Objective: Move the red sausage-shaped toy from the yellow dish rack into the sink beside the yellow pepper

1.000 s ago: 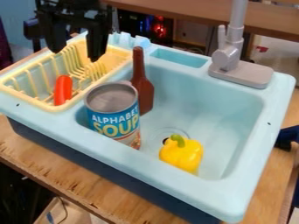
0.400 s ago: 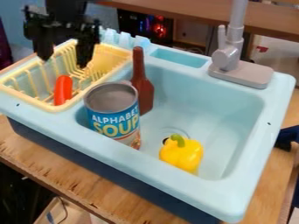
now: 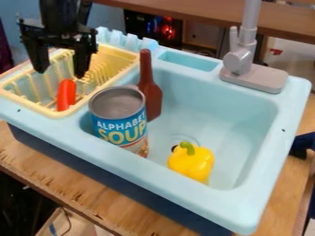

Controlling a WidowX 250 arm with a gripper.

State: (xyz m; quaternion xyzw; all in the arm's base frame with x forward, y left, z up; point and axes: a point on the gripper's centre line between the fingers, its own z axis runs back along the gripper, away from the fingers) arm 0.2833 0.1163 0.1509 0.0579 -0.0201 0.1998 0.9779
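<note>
The black gripper (image 3: 60, 74) hangs over the back left part of the yellow dish rack (image 3: 116, 56), its two fingers wide apart with nothing between them. Nearest below it, an orange-red sausage-like toy (image 3: 66, 95) stands on a slant in the rack. The soup can (image 3: 120, 120) is upright at the left end of the light blue sink (image 3: 271, 120). Just behind the can a brown bottle (image 3: 149, 87) leans in the basin. A yellow bell pepper (image 3: 190, 162) with a green stem lies on the basin floor beside the drain.
A grey faucet (image 3: 243, 64) rises from the sink's back right rim. Behind the bottle, a small recessed tray (image 3: 188, 61) is set in the rim. The sink rests on a wooden table (image 3: 80, 193). A dark blue object (image 3: 302, 144) is at the right edge.
The gripper has moved left and somewhat lower across the view, still open. The toys, can and bottle have kept their places.
</note>
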